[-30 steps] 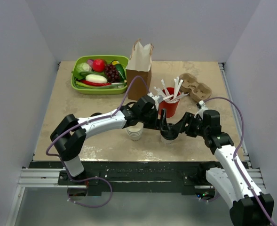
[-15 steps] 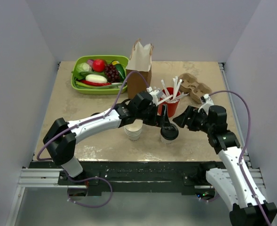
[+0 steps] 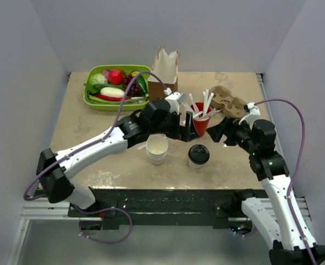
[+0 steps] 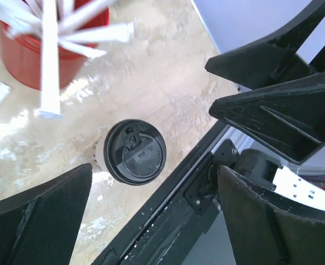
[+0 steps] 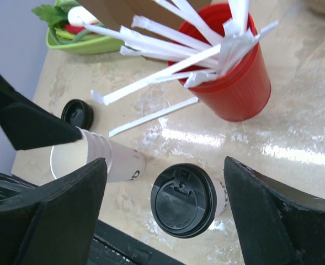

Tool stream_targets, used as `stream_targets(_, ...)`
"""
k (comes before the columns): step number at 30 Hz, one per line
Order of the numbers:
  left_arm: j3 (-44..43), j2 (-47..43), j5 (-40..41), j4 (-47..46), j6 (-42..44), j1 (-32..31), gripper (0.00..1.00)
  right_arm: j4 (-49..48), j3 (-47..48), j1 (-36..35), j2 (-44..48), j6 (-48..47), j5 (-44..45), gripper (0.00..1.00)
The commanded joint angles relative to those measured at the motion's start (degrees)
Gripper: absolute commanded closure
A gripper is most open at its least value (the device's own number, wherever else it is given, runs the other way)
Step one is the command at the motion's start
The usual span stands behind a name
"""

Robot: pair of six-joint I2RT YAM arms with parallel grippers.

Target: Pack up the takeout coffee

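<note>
The takeout coffee [image 3: 198, 155], a small white paper cup with a black sip lid, stands upright on the table near the front edge. It shows below the fingers in the left wrist view [image 4: 134, 159] and the right wrist view [image 5: 183, 200]. My left gripper [image 3: 185, 129] hangs above and behind it, open and empty [image 4: 155, 178]. My right gripper [image 3: 222, 132] is off to the cup's right and behind it, open and empty [image 5: 165, 179]. Neither gripper touches the cup.
A stack of lidless white cups [image 3: 157, 149] stands left of the coffee. A red cup of wrapped straws [image 3: 201, 123] is just behind it. A brown paper bag [image 3: 165, 77], a cardboard carrier [image 3: 229, 102] and a green tray of vegetables [image 3: 117, 88] are at the back. A loose black lid [image 5: 77, 114] lies beyond the stack.
Both grippers were down at the lidded cup and have lifted up away from it. The cup stays in place.
</note>
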State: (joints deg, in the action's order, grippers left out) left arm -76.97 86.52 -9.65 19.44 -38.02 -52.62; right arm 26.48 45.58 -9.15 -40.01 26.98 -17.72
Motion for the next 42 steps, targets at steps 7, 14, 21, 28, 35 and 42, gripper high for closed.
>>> stream_targets(7,1.55,-13.64,10.95,4.64,1.11,7.79,0.0,-6.08,6.79,0.01,0.46,-1.67,9.0,0.02)
stream_targets(14,5.86,-20.16,22.98,10.59,-0.12,9.55,0.0,-3.03,16.36,0.18,-12.26,-5.35,27.72,0.02)
stream_targets(21,11.92,-25.96,28.28,14.57,-3.28,12.63,0.0,2.79,30.33,0.97,-33.18,-2.73,42.14,0.06)
stream_targets(28,14.47,-29.74,30.39,16.42,-4.25,14.12,0.01,4.1,40.97,1.24,-52.26,0.79,48.21,0.19)
stream_targets(35,16.59,-27.02,25.21,13.78,-4.61,14.83,0.0,3.94,47.4,1.85,-66.06,5.53,50.23,0.24)
stream_targets(42,16.06,-25.61,25.03,13.43,-3.9,15.71,0.0,-0.28,46.44,1.85,-70.73,7.82,51.46,0.27)
